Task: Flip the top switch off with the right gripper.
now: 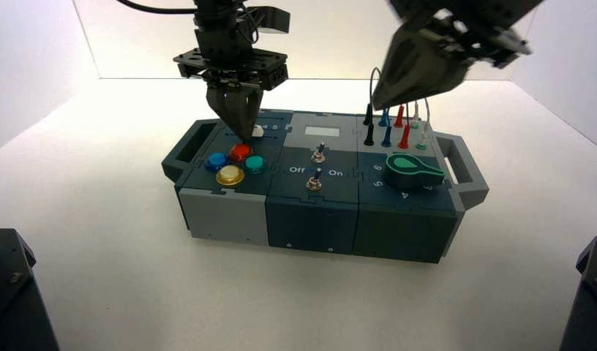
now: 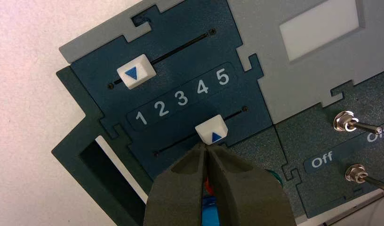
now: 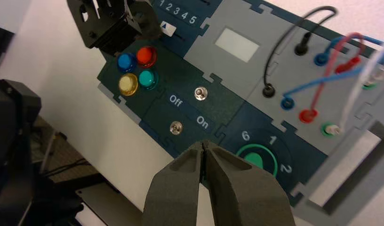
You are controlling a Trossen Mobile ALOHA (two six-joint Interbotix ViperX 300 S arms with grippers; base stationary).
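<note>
- The right gripper (image 1: 380,99) is held raised in the air above the rear right part of the box (image 1: 310,219), over the row of wire plugs (image 1: 387,117); its fingers are pressed together into a pointed wedge, and nothing is gripped between them.
- The top switch (image 1: 319,154) is found on the dark teal middle panel, just in front of the white window (image 1: 322,131) and behind the "Off/On" lettering; it is well apart from the right gripper's tip.
- In the left wrist view, the lever of the top switch (image 2: 352,123) is seen leaning toward the "On" side.
- The twin toggle (image 1: 314,180) is set just in front of the lettering.
- The left gripper (image 1: 244,131) is lowered with its fingers closed, the tip touching the white slider knob (image 2: 212,130) beneath the numbers 1 to 5, behind the red button (image 1: 240,152).
</note>
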